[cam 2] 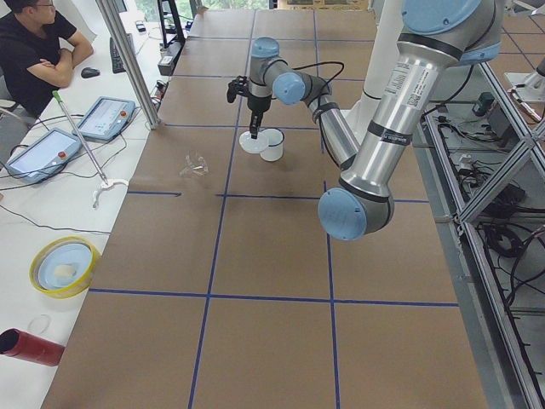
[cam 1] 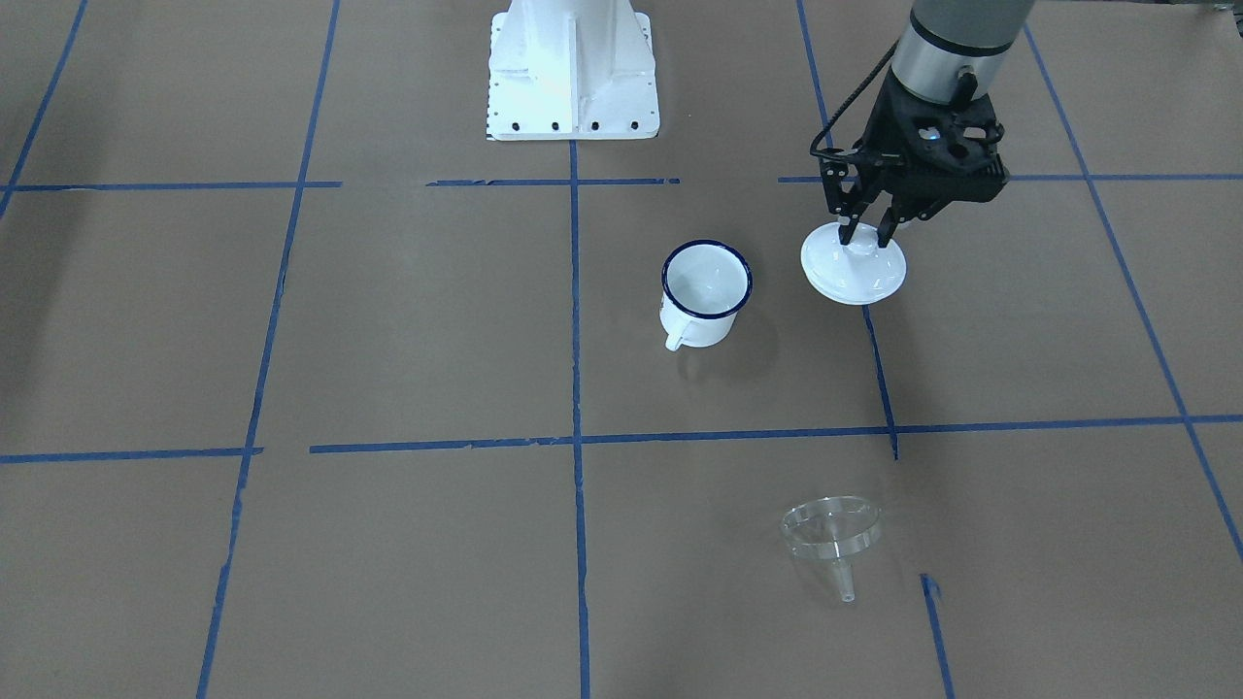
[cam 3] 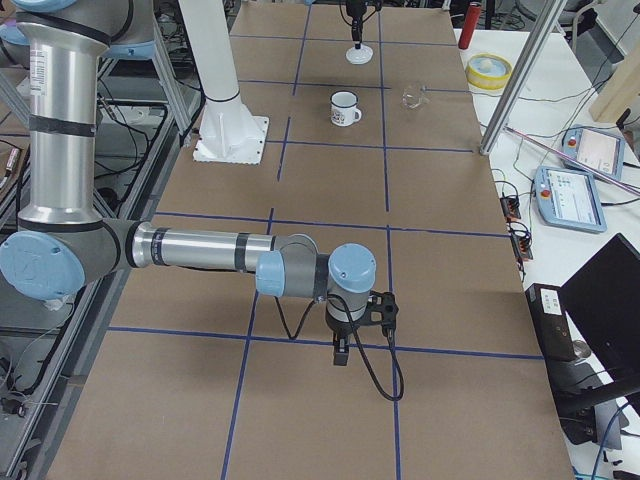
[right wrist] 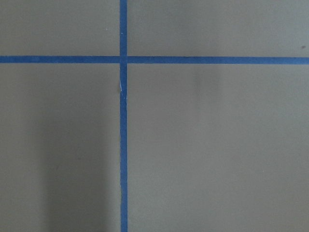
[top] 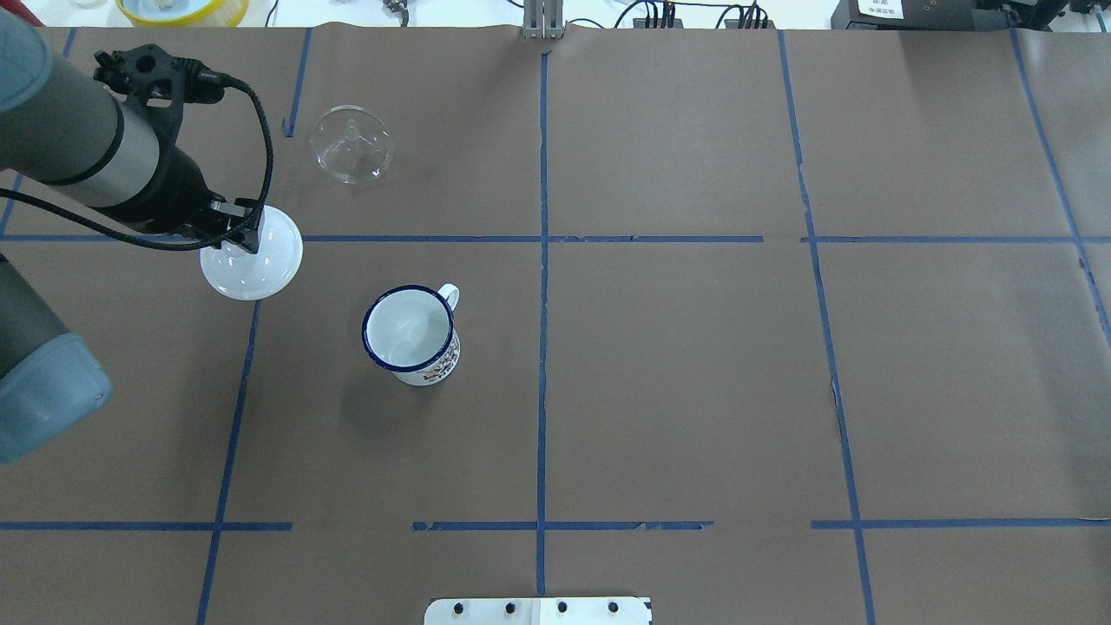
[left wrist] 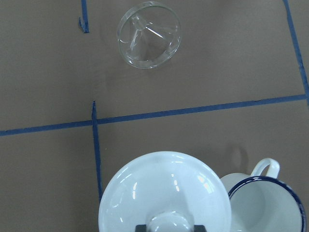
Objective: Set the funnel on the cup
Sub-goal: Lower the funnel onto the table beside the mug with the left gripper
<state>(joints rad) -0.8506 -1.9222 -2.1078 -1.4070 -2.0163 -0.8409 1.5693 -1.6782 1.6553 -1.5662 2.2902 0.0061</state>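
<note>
The clear funnel (cam 1: 832,532) lies tilted on its side on the brown paper, spout toward the operators' side; it also shows in the overhead view (top: 351,143) and the left wrist view (left wrist: 148,35). The white cup (cam 1: 706,291) with a dark blue rim stands upright and empty (top: 410,334). My left gripper (cam 1: 867,235) is shut on the knob of a white round lid (cam 1: 853,267), beside the cup and apart from it (top: 252,256). My right gripper (cam 3: 340,352) shows only in the exterior right view, far from these things; it is open.
Blue tape lines (cam 1: 575,439) cross the brown paper. The robot's white base (cam 1: 573,68) is at the table's robot side. A yellow bowl (cam 2: 64,266), a red cylinder (cam 2: 30,347) and tablets (cam 2: 106,118) sit on the operators' bench, where a person (cam 2: 38,47) sits.
</note>
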